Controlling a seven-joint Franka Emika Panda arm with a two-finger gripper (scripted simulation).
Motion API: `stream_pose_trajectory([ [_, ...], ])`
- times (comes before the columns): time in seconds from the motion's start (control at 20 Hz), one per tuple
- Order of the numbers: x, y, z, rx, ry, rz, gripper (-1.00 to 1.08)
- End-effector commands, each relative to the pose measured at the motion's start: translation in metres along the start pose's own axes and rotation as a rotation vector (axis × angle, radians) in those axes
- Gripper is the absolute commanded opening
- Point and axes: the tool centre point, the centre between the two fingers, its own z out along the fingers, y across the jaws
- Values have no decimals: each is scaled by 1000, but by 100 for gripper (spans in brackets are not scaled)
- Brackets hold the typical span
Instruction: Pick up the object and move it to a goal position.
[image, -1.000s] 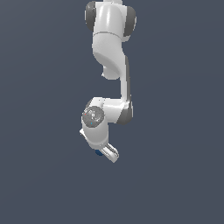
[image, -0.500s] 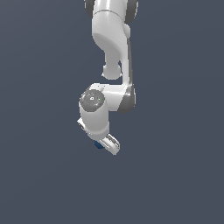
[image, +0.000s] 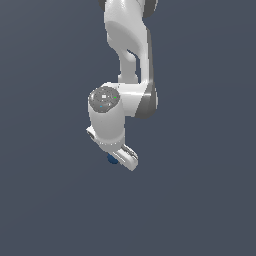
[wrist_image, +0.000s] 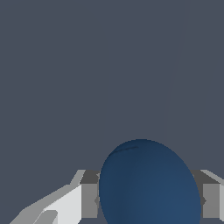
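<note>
Ball (image: 112, 159) mostly hidden behind gripper (image: 121, 159) at its 9 o'clock; wrist view crops ball (wrist_image: 148, 183) bottom and fingers (wrist_image: 65, 205).

Quick count: one white robot arm (image: 125, 75), one gripper (image: 121, 159) on the end of it, and one little dark blue ball (wrist_image: 148, 183). All on one plain grey backdrop (image: 50, 150).
</note>
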Motion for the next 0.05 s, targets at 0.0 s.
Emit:
stream_pose_trajectory([
  [0.0, 0, 0, -3, 0, 0, 0, -100],
])
